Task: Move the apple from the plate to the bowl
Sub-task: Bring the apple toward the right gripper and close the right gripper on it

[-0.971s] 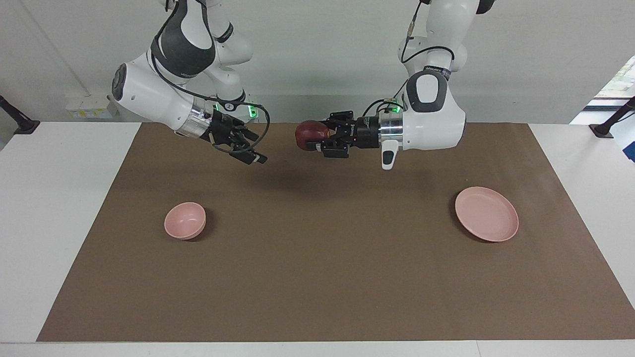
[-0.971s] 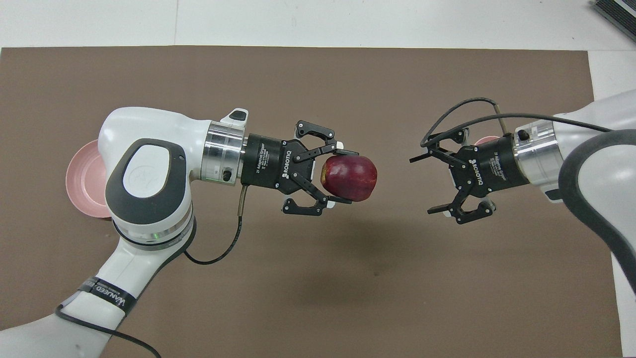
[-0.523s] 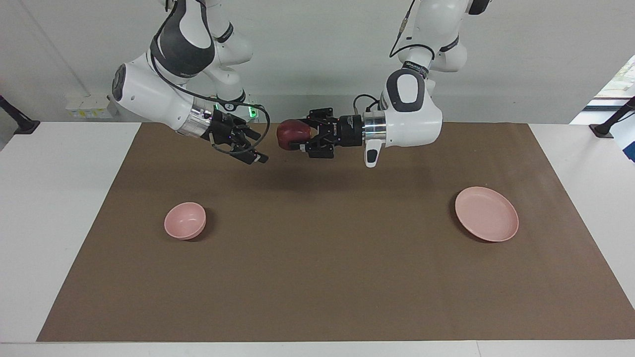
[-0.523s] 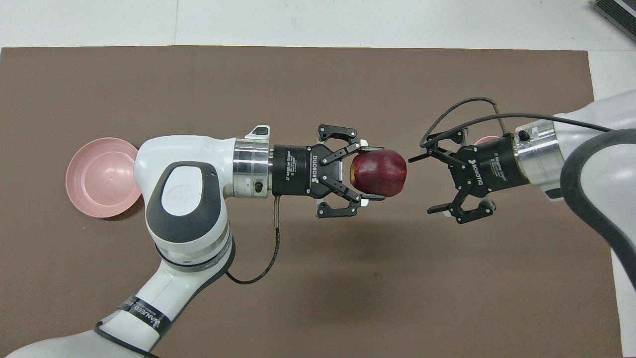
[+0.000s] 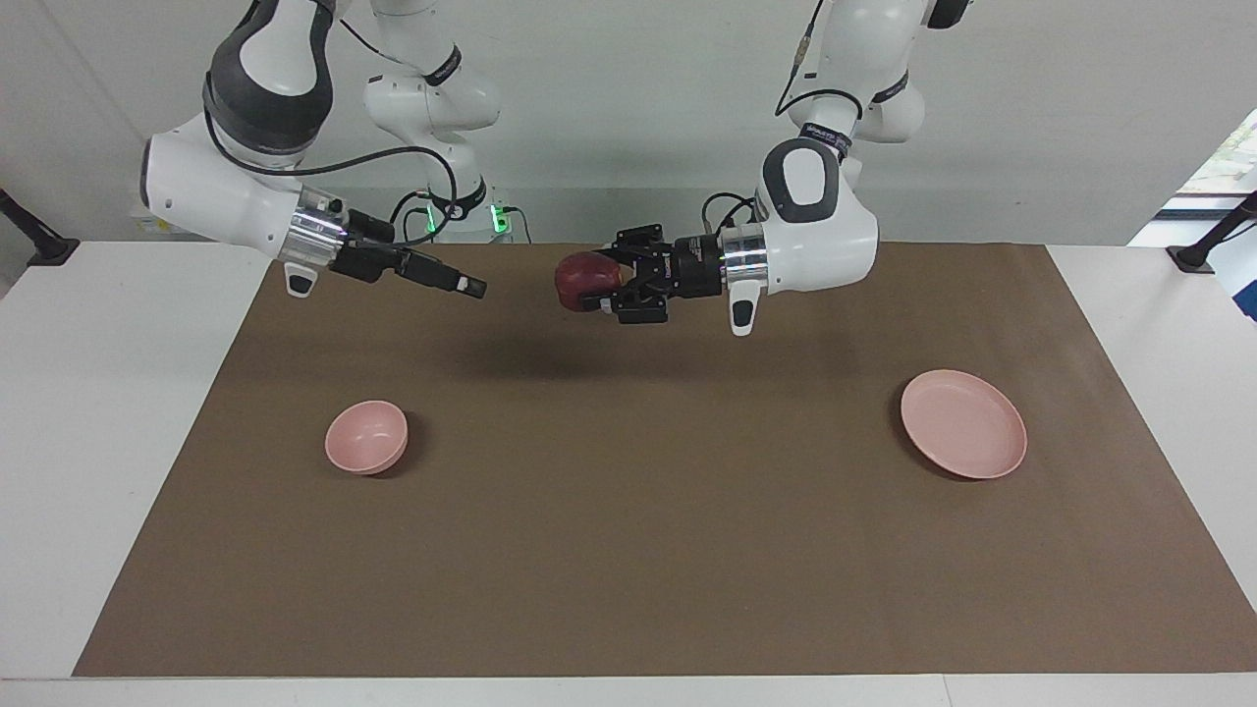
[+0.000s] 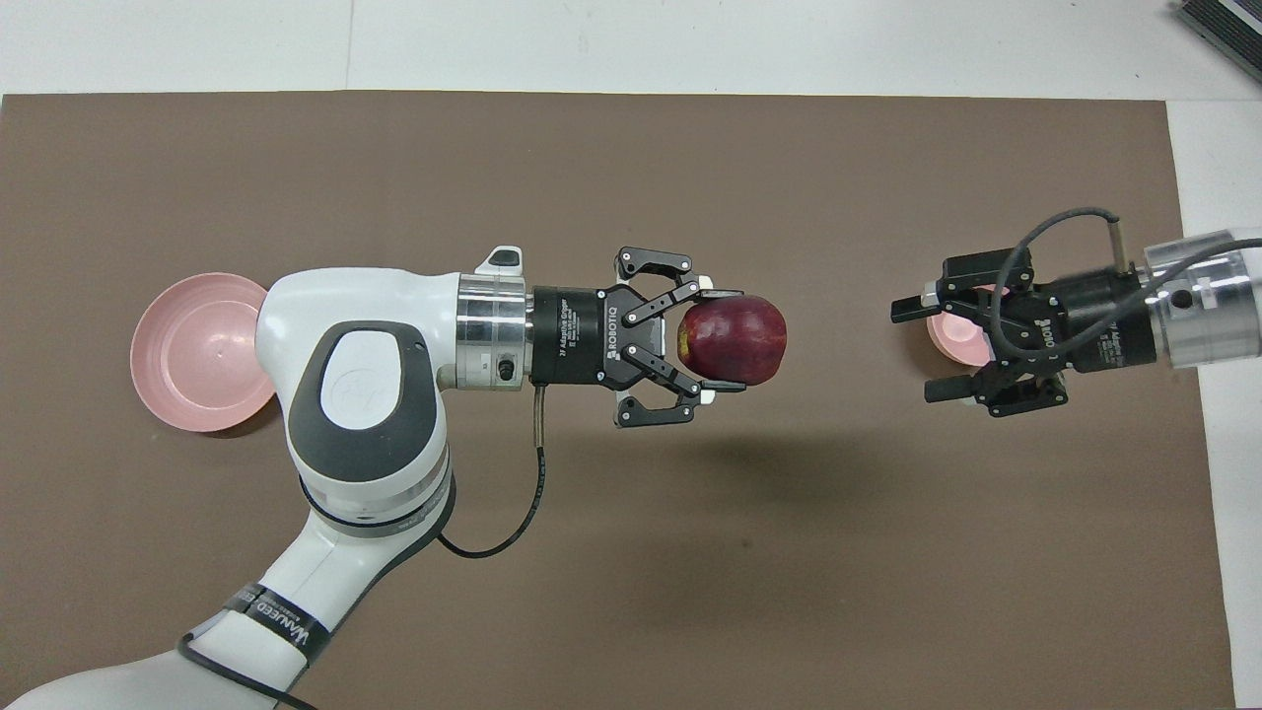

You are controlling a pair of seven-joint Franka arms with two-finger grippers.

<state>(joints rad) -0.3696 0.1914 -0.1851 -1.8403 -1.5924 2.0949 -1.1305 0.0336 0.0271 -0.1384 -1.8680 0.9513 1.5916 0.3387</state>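
Note:
The dark red apple [image 5: 581, 277] [image 6: 737, 338] hangs above the middle of the brown mat, with my left gripper [image 5: 593, 285] [image 6: 732, 340] shut on it, one finger on each side. My right gripper [image 5: 472, 288] [image 6: 918, 352] is open and raised, pointing at the apple across a gap. The small deep pink bowl [image 5: 366, 436] sits on the mat toward the right arm's end; in the overhead view the right gripper covers most of the bowl [image 6: 948, 335]. The wide pink plate [image 5: 963, 423] [image 6: 187, 350] lies bare toward the left arm's end.
The brown mat [image 5: 628, 550] covers most of the white table [image 5: 108, 412]. A loose cable [image 6: 513, 513] hangs under the left wrist. Both arms reach across the mat's robot-side half.
My left gripper carried the apple toward the right arm's end, then eased slightly back. My right gripper turned at the wrist and drew back toward its own end, widening the gap.

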